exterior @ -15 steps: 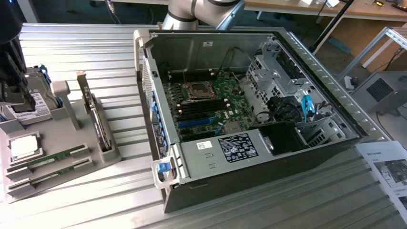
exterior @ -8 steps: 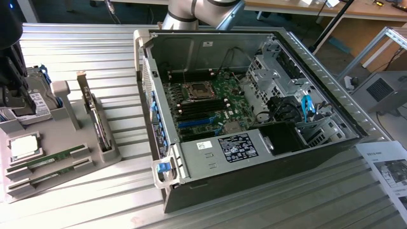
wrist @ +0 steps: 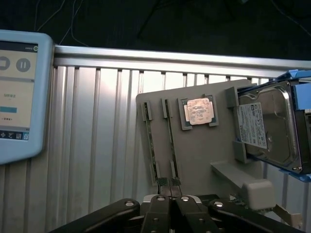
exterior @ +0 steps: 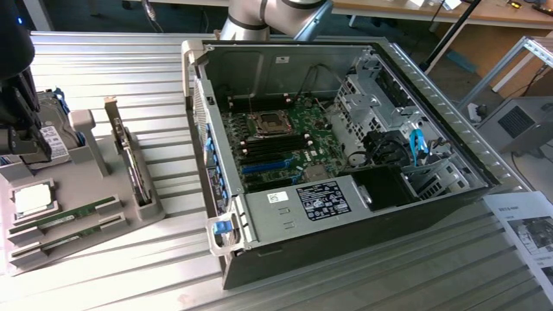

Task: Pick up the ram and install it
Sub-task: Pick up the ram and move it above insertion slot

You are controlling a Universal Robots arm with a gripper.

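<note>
Two rams, thin green sticks, lie side by side in slots of a grey holder tray: one ram nearer the silvery CPU, the other ram beside it. In the wrist view the same two sticks run lengthwise, and my gripper hangs above the end of the one nearer the CPU. Its fingers are shut, pressed together with nothing between them. In the exterior view the gripper is a dark mass over the tray at the exterior view's left.
An open computer case fills the middle, its motherboard showing dark memory slots. On the tray also stand a hard drive and an expansion card. A tablet screen lies on the ribbed metal table.
</note>
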